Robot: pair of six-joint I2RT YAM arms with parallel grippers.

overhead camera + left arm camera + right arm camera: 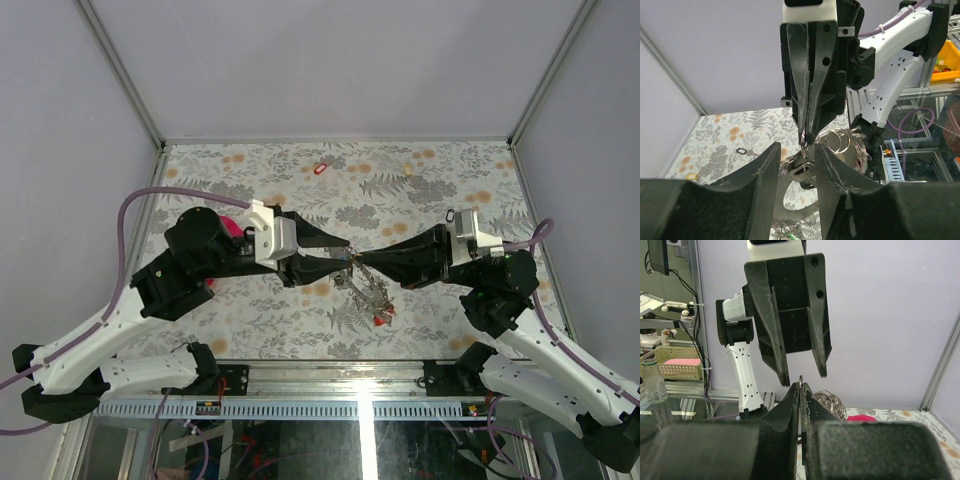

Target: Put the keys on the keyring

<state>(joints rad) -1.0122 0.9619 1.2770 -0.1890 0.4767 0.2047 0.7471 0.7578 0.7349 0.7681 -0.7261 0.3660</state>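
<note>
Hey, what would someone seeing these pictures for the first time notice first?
Two black grippers meet nose to nose above mid-table: the right gripper pinched shut on a thin metal edge, the left gripper open around its tip. Under them dangles a grey metal keyring fringed with silver keys, over the floral tabletop.
</note>
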